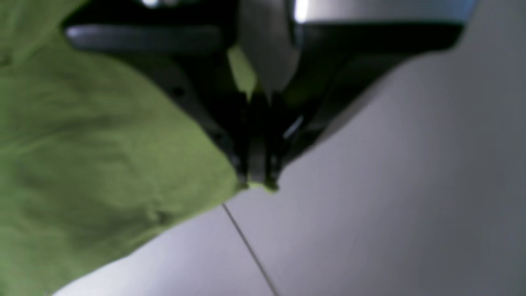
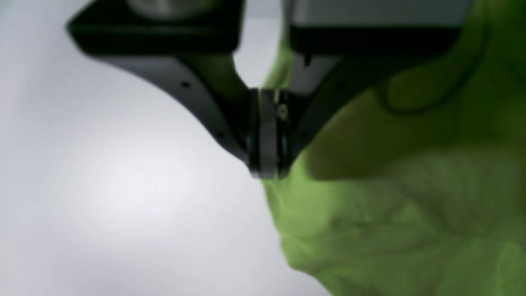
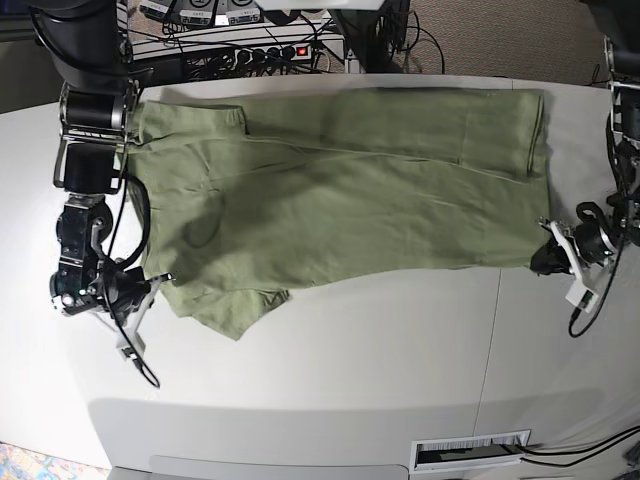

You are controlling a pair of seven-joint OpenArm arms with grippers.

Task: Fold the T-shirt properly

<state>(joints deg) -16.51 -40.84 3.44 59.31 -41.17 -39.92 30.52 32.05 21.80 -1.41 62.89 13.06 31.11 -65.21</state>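
The T-shirt [image 3: 340,190] lay spread lengthwise across the white table [image 3: 330,350], its near edge running from a rumpled sleeve at the near left to a corner at the near right. At that near-left end the right gripper [image 3: 150,283] was seen with its jaws brought together on the edge of the cloth, the green cloth being visible behind the pads in its wrist view. At the near-right corner the left gripper [image 3: 548,250] was likewise clamped, a small tuft of fabric being pinched at the very tips. The step in hand was judged to be the carrying of the near edge over to the far edge. It would be done well if both corners were raised together and level, the hem kept taut between them, and laid flush along the far edge. The shallow pinch on the right was judged liable to slip if pulled sharply.
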